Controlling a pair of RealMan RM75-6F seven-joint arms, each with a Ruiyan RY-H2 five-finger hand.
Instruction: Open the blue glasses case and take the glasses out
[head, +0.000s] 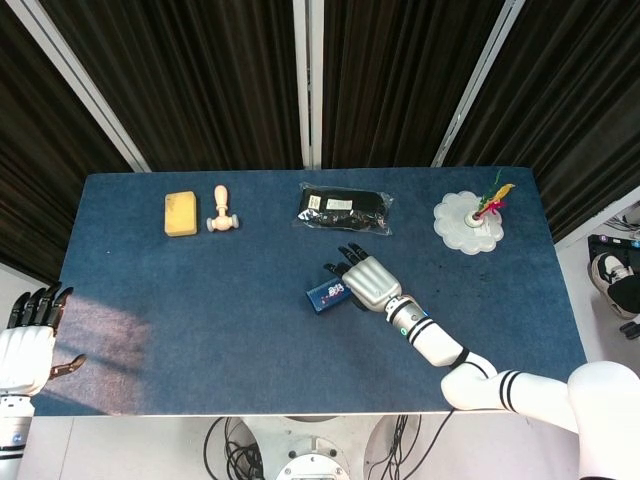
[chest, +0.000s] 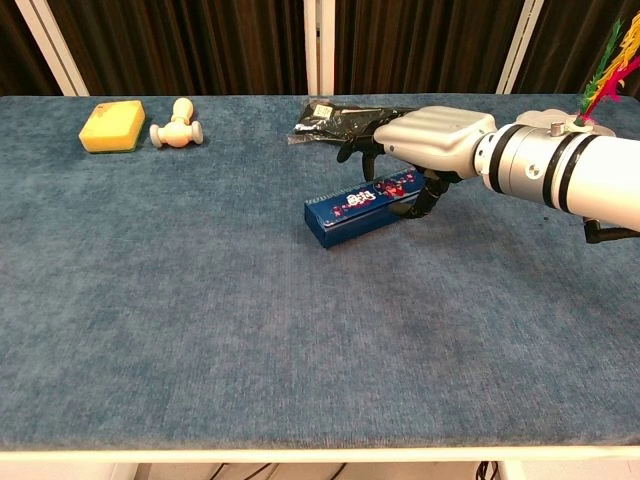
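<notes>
Blue-carpeted desk (head: 200, 320) before dark curtains, seen from head and chest. Right hand (chest: 432, 135) — palm down over the right end of the blue glasses case (chest: 358, 208), dark fingers (chest: 362, 150) reaching across its far side and thumb curled at its near side; whether it truly clamps the case or only rests on it cannot be told from either view. The case lies closed and flat near the desk's centre, long axis slanted, a floral pattern on its lid. Left hand (head: 28, 335) — off the desk's left edge, fingers apart and upright, holding nothing. Along the far edge, left to right: yellow sponge (head: 181, 213), small wooden roller (head: 221, 212), black packet in clear wrap (head: 343, 208), white scalloped dish (head: 466, 222) bearing a bright feathered item (head: 493, 198).
</notes>
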